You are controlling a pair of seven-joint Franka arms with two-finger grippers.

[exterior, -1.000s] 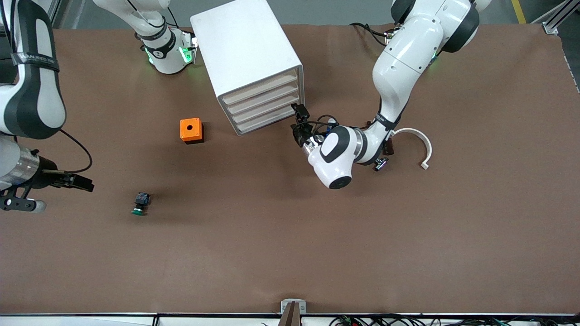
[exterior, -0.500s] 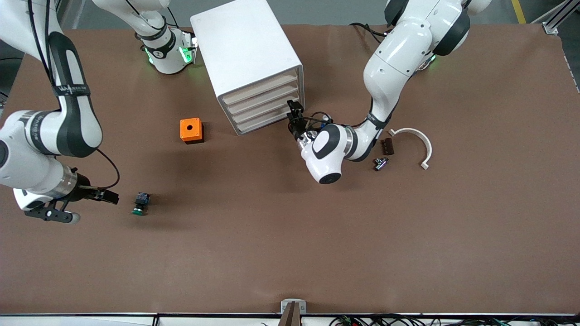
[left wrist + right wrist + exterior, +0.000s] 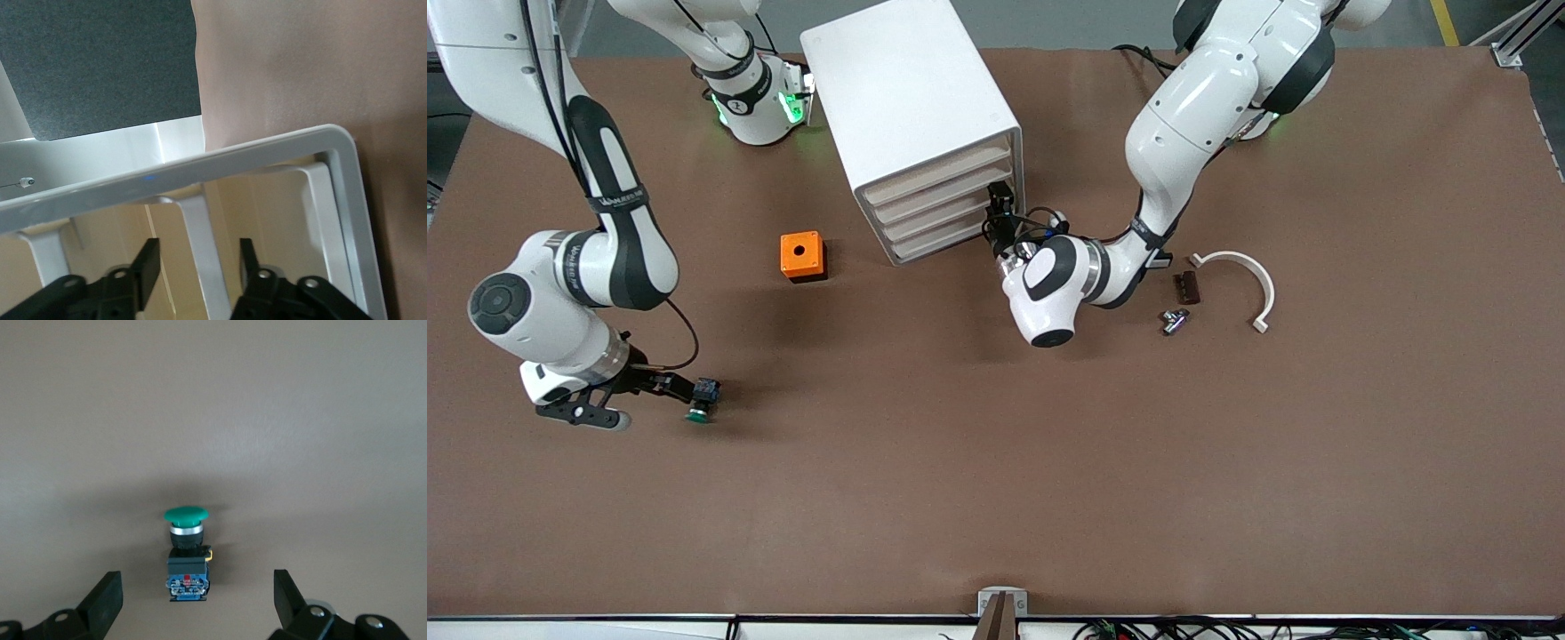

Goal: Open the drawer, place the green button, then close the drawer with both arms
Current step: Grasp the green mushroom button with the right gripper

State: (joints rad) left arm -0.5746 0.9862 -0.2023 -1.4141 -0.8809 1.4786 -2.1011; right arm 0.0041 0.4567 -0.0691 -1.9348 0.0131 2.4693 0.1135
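Left gripper (image 3: 1000, 206) is reaching to the front of the white drawer cabinet (image 3: 911, 116), at the end of its stack of drawers (image 3: 943, 209) nearest the left arm, with its two black fingers (image 3: 148, 261) sitting on either side of the white front edge of a drawer. The fingers are standing partly apart with a gap on each side of the edge, so they are not clamping anything, and all the drawers are looking shut. The biggest risk is sitting here: if the fingers are closing on fixed frame as well as the drawer's own edge, a pull is likely dragging or tipping the whole cabinet instead of sliding a drawer out.

Right gripper (image 3: 685, 388) is moving down at the table's end toward the right arm, fingers spread wide above the button (image 3: 187, 555), which is lying on its side on the brown table (image 3: 1049, 462), green cap pointing away from the wrist. A squeeze on the rounded cap rather than the squarer dark body could be squirting it out or rolling it away. The orange box (image 3: 801, 255) is standing well apart.
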